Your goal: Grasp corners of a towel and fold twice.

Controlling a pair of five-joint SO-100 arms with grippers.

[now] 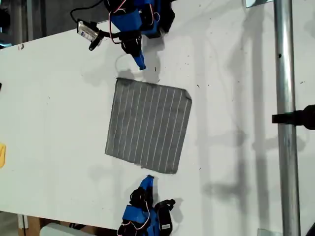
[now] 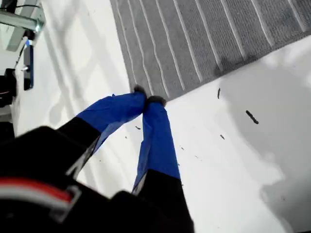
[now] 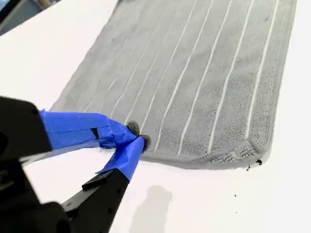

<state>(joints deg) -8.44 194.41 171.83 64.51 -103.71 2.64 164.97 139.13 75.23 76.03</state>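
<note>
Flat on the white counter (image 1: 49,98) lies the towel (image 1: 147,125), stripes running claw to claw. My first claw (image 2: 148,101) and my second claw (image 3: 137,136) are both clenched empty, each poised at an opposite towel edge, equally near.

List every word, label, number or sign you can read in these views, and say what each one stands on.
None can be read.
The towel bears only thin white stripes, no lettering.
The blue tape on my first end effector and my second end effector is blank.
The white table shows only dark specks.
</note>
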